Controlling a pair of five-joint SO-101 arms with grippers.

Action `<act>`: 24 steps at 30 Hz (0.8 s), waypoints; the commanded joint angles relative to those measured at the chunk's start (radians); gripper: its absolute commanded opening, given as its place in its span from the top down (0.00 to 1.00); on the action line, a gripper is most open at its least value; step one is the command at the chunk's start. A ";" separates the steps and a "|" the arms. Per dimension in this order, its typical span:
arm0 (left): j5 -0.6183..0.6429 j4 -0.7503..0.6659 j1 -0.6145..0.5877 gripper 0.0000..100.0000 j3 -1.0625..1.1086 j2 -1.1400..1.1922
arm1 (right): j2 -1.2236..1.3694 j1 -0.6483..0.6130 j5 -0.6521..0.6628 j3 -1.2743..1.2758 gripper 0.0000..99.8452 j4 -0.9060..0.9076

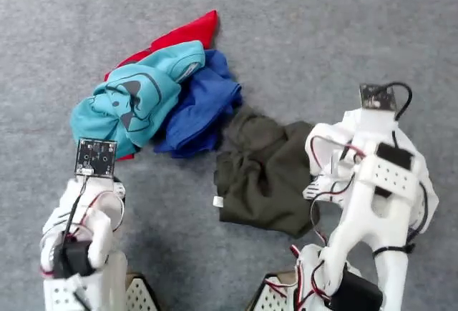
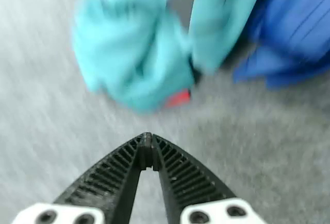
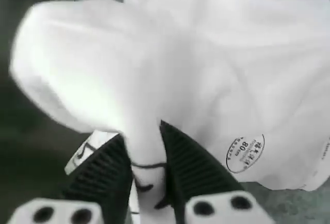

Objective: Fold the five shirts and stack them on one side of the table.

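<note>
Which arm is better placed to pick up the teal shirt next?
Left. The left gripper is shut on nothing and points at the teal shirt close ahead. The right gripper is shut on the white shirt, over by the dark green shirt.

Shirts: 5 total. 1 red shirt [image 1: 187,33], far left; 1 teal shirt [image 1: 136,100] lying over it; 1 blue shirt [image 1: 204,107] just right of the teal; 1 dark olive shirt [image 1: 265,175] mid-table, w/ 1 small white tag [image 1: 218,201]; 1 white shirt [image 3: 206,80].

Arms: 2, at near edge: left arm [image 1: 82,232], right arm [image 1: 379,182].

Grippers: 2: left gripper [image 2: 148,136], right gripper [image 3: 144,134].

Table [image 1: 358,39]: 1, grey.
</note>
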 commanded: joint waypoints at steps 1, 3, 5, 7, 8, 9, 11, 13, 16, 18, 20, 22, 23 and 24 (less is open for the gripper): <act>-0.046 -0.017 0.036 0.97 -0.186 0.021 | 0.002 0.028 0.009 0.107 0.96 -0.170; -0.043 -0.015 0.053 0.96 -0.251 0.080 | 0.002 0.011 0.009 0.165 0.95 -0.236; -0.017 -0.009 0.051 0.88 -0.317 0.189 | 0.002 -0.012 0.009 0.228 0.95 -0.310; 0.091 -0.008 0.035 0.82 -0.415 0.336 | 0.002 -0.020 0.008 0.285 0.96 -0.368; 0.147 -0.008 0.031 0.79 -0.473 0.420 | -0.004 -0.021 0.008 0.300 0.96 -0.385; 0.190 -0.006 0.033 0.77 -0.544 0.506 | -0.004 -0.018 0.008 0.300 0.96 -0.388; 0.233 0.035 0.067 0.76 -0.691 0.677 | 0.002 -0.018 0.008 0.291 0.96 -0.387; 0.256 0.107 0.145 0.76 -0.835 0.848 | 0.002 -0.025 0.003 0.291 0.96 -0.387; 0.282 0.209 0.285 0.74 -1.020 1.103 | 0.002 -0.025 0.002 0.292 0.96 -0.387; 0.296 0.242 0.369 0.73 -1.118 1.246 | 0.002 -0.025 0.002 0.292 0.96 -0.387; 0.308 0.249 0.430 0.72 -1.198 1.376 | 0.002 -0.025 0.002 0.300 0.96 -0.391; 0.318 0.241 0.467 0.72 -1.271 1.499 | 0.002 -0.026 0.002 0.300 0.96 -0.393; 0.316 0.222 0.476 0.72 -1.300 1.556 | 0.002 -0.026 0.002 0.300 0.96 -0.393; 0.313 0.199 0.484 0.72 -1.326 1.613 | 0.002 -0.026 0.002 0.300 0.96 -0.393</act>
